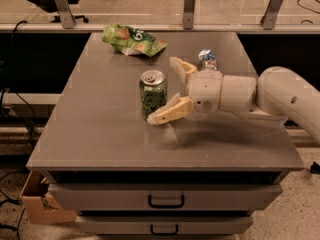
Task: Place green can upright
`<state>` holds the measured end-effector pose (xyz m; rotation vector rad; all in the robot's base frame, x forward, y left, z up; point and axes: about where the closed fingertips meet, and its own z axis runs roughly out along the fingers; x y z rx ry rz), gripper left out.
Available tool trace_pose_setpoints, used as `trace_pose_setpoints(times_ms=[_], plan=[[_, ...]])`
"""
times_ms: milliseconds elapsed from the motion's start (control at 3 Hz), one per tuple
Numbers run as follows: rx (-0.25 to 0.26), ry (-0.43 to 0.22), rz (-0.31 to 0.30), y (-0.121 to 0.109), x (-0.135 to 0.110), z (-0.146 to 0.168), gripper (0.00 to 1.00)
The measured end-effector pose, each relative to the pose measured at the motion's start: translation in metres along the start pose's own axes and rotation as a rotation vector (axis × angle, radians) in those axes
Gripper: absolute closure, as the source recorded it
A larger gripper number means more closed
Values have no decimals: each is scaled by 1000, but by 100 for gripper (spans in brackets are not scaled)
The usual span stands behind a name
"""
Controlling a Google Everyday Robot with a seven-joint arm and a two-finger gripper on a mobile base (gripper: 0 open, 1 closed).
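Observation:
The green can [153, 92] stands upright on the grey table top [100, 124], a little left of the middle, with its silver pull-tab top facing up. My gripper [167, 90] is open just to the right of the can. One cream finger [169, 111] reaches along the can's front base and the other [181, 68] sits behind and to its right. The fingers are spread wider than the can and do not grip it. My white arm [270, 96] comes in from the right.
A flat green snack bag [131, 39] lies at the table's back left. A small silver, blue and white can [207, 59] lies at the back, behind my wrist. Drawers [165, 200] sit under the table top. A cardboard box [37, 201] is on the floor at lower left.

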<state>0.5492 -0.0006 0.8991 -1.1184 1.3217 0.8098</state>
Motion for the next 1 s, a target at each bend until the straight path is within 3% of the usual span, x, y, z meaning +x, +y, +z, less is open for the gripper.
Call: trace_pose_setpoints(times_ms=[667,1000], plan=[[8,302,-58,-16,-6,-80,0],[11,337,-52,-17,0,-90,0]])
